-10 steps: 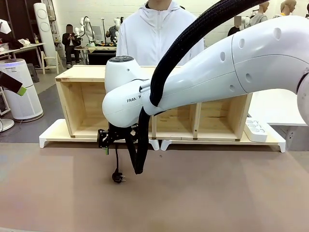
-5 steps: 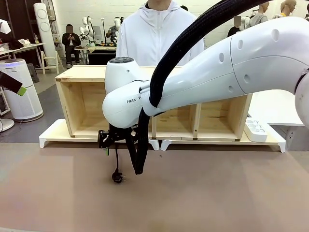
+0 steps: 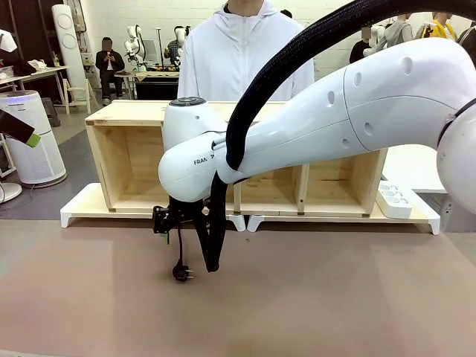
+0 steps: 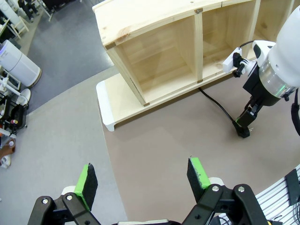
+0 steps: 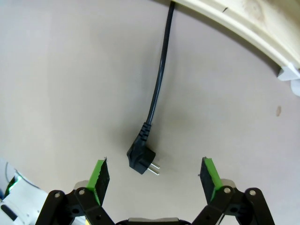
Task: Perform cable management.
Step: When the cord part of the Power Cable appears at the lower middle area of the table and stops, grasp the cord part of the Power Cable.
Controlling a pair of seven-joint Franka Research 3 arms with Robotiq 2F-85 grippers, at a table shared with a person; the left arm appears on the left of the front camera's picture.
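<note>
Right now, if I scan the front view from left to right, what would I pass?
White cylindrical appliance on the floor → cable plug lying on the table → white power strip.

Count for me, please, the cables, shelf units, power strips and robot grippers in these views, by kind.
Thin black power cable with two-pin plug: 1
Open-fronted pale wooden shelf unit: 1
White multi-socket power strip: 1
Black two-finger grippers with green pads, jaws open: 2 (left gripper, right gripper)
Total: 5
</note>
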